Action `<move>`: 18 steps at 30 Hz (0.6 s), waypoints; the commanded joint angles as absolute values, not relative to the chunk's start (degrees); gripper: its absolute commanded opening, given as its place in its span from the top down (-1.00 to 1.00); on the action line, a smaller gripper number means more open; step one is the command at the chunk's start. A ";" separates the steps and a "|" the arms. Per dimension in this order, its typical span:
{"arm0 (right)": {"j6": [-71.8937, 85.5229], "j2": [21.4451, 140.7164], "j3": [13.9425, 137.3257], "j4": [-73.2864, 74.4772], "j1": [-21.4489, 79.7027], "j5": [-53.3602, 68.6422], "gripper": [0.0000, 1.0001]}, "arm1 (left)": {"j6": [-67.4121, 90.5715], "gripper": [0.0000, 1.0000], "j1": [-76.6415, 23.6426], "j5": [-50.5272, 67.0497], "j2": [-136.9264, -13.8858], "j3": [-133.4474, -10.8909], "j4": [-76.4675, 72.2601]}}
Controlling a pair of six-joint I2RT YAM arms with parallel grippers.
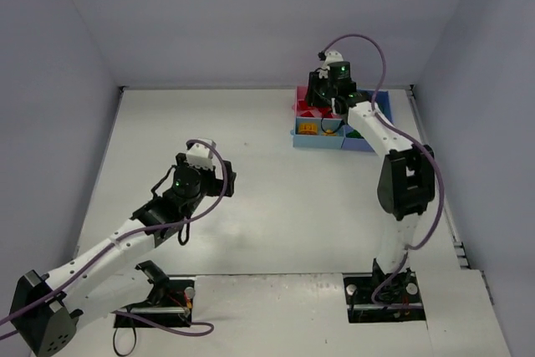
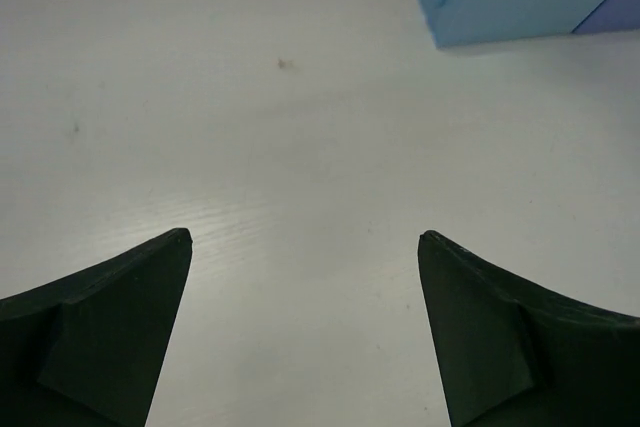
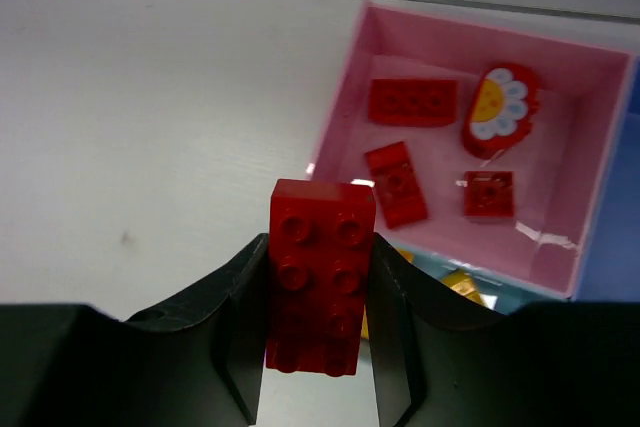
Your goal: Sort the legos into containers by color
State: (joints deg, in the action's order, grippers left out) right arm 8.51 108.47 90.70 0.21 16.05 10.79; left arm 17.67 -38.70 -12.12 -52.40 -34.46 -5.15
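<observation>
My right tool (image 3: pixel 320 252): clamped on red brick (image 3: pixel 320 287) near pink tray (image 3: pixel 450 42).
My left tool (image 2: pixel 305 239): spread wide, empty.

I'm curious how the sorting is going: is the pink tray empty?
No, the pink tray holds four red pieces, and the right gripper holds another red brick.

Five red legos (image 3: pixel 320 287), four containers (image 1: pixel 318 143), two arms (image 1: pixel 393 181)
</observation>
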 commanded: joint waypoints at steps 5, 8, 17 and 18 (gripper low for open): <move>8.88 124.00 109.93 -2.02 12.22 0.18 0.44 | 29.26 -0.76 -38.41 -16.87 -50.54 -41.22 13.69; 8.88 129.28 116.25 -1.50 11.78 0.18 0.14 | 29.97 -0.76 -38.41 -17.58 -50.54 -41.83 15.73; 8.79 128.77 118.05 -0.70 11.25 2.37 -0.58 | 30.67 -0.76 -38.32 -18.19 -52.21 -45.70 22.67; 8.62 126.15 116.82 -0.70 11.16 2.20 -0.60 | 31.02 -0.76 -38.32 -18.19 -52.21 -46.40 23.11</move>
State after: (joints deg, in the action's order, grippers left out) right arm 8.86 134.87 116.46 1.93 10.96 2.39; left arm 29.47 -38.65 -16.84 -51.90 -42.50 21.28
